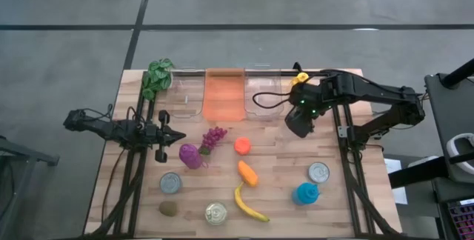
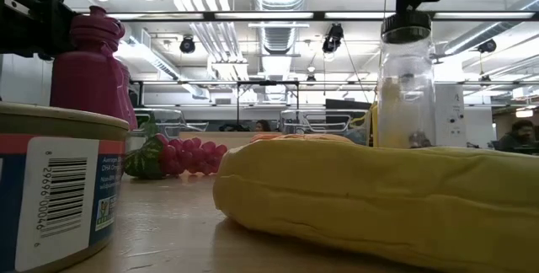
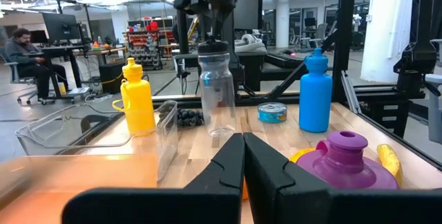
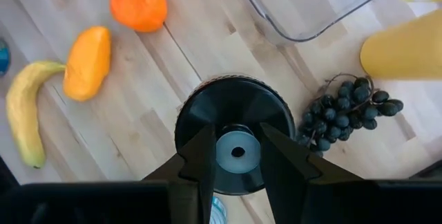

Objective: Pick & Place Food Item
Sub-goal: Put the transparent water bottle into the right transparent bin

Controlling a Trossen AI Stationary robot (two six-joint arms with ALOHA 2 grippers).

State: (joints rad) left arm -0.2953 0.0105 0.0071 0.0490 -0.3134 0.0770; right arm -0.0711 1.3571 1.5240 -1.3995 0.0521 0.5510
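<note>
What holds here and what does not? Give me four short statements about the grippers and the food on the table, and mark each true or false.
1. The right gripper clamps the black round lid of the clear plastic bottle from above. True.
2. The left gripper is wide open. False: it is shut and holds nothing.
3. The yellow banana lies in the orange translucent bin. False: it lies on the wooden table, at the opposite edge from the bin.
4. The bunch of dark grapes lies on the table beside the clear bottle. True.
</note>
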